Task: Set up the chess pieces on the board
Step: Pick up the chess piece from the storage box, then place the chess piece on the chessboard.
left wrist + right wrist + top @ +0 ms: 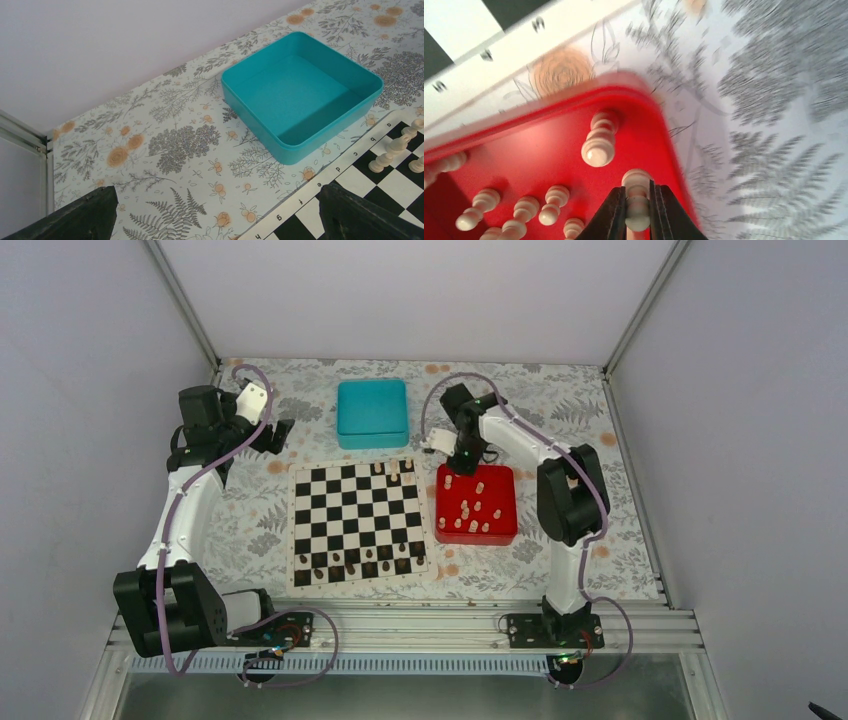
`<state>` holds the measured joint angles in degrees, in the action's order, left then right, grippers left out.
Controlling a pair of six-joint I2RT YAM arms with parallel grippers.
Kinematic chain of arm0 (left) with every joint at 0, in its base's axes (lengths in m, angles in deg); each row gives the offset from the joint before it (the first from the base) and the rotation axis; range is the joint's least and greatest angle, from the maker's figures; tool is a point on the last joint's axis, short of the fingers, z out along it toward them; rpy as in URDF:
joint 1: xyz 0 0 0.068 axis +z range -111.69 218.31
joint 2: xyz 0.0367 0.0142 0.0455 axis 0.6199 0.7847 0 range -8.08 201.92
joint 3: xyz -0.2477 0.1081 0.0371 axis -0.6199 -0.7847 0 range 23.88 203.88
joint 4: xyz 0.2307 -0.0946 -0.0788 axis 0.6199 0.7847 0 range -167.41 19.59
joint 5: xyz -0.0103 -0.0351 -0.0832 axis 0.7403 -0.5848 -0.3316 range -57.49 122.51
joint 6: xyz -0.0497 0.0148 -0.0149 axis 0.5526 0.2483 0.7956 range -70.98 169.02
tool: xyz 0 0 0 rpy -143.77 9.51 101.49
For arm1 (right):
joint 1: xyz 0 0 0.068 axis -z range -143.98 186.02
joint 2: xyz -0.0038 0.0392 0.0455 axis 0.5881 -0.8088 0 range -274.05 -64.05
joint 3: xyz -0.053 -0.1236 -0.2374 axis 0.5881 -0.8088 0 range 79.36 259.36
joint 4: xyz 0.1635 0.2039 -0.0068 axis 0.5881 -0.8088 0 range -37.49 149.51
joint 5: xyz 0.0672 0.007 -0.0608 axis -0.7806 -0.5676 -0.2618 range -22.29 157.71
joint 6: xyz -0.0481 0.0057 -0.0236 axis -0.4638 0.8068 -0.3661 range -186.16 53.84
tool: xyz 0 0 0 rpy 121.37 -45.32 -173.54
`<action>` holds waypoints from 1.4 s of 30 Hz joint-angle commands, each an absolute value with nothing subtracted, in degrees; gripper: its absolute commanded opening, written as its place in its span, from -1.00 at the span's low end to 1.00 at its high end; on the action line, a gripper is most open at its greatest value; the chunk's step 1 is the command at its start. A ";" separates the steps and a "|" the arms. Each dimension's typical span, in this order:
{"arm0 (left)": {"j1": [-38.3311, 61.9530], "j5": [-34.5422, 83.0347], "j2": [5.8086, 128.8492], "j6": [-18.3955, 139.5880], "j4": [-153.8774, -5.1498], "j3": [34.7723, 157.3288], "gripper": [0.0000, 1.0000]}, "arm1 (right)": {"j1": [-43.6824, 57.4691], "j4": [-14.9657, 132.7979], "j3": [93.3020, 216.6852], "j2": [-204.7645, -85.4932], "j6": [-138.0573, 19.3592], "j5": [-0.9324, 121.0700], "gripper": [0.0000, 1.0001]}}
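Several cream chess pieces (478, 487) stand in the red tray (476, 537) to the right of the board (350, 520). A few more stand on the board's far row (393, 468). My right gripper (638, 210) is down at the tray's far corner, shut on one upright cream piece (637, 182); another piece (599, 142) stands just to the left of it. My left gripper (218, 192) hangs open and empty over the tablecloth by the board's far left corner (395, 187).
A teal box (372, 412), empty inside, sits behind the board. Dark brown pieces (370, 560) line the board's near rows. The tray wall (664, 130) runs right beside the held piece. White walls enclose the table on three sides.
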<state>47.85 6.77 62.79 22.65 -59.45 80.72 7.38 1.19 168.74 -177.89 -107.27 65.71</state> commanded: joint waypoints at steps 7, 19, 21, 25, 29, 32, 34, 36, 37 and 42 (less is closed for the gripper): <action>48.15 4.99 62.20 22.12 -59.48 80.75 1.00 | -3.35 -11.14 194.18 -182.28 -106.73 66.72 -0.85; 48.15 4.34 62.06 22.22 -59.13 80.92 1.00 | -10.95 -8.68 205.55 -196.73 -108.54 64.00 -0.85; 48.15 4.27 62.06 22.23 -59.13 80.91 1.00 | -11.25 -7.33 205.72 -197.60 -108.32 63.75 -0.85; 48.15 4.18 62.19 22.23 -59.04 81.09 1.00 | -11.98 -5.53 205.93 -198.70 -108.03 63.35 -0.85; 48.14 4.11 62.10 22.21 -59.01 80.98 1.00 | -12.36 -4.11 205.77 -199.91 -107.16 62.80 -0.85; 48.11 3.86 62.23 22.13 -58.95 81.01 1.00 | -12.57 -3.46 205.42 -200.74 -107.16 62.51 -0.84; 48.15 3.96 62.19 22.18 -58.96 81.04 1.00 | -12.70 -3.19 205.31 -201.46 -107.19 62.73 -0.84; 48.15 4.10 62.15 22.17 -59.00 81.01 1.00 | -12.68 -2.26 204.80 -201.93 -106.96 63.19 -0.82; 48.15 4.04 62.15 22.17 -59.01 80.93 1.00 | -12.71 -1.45 204.18 -201.88 -106.87 63.52 -0.82; 48.15 3.73 62.38 22.12 -59.04 80.88 1.00 | -12.65 1.03 201.86 -202.07 -106.69 64.75 -0.81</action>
